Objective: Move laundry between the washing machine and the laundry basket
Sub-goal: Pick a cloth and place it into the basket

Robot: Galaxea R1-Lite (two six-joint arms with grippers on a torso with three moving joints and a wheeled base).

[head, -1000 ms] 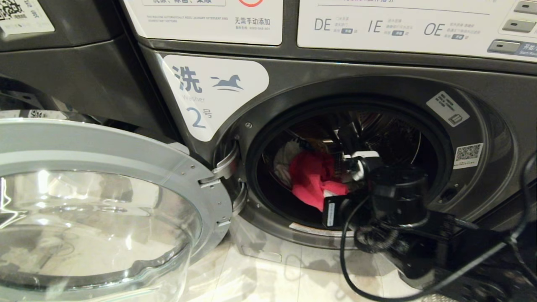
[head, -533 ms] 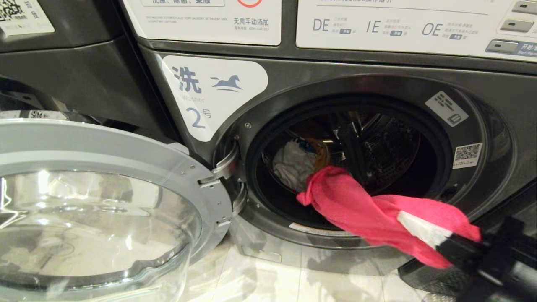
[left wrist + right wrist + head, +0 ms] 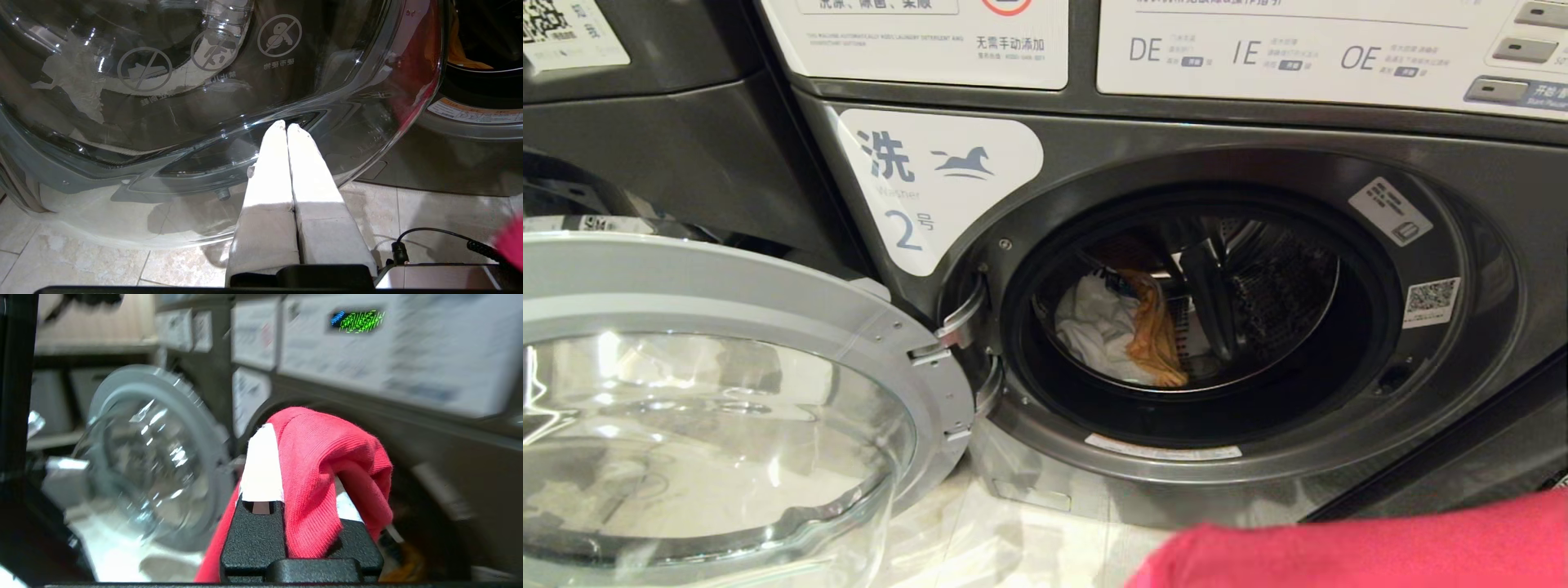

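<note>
Our right gripper (image 3: 302, 473), jaws clenched on the red garment (image 3: 327, 465), should lift it clear of the washing machine (image 3: 1258, 163); left gripper (image 3: 286, 128) rests clenched.

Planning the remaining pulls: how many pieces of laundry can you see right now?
3: a white cloth and an orange cloth in the drum, a red cloth in the right gripper. More may be hidden.
</note>
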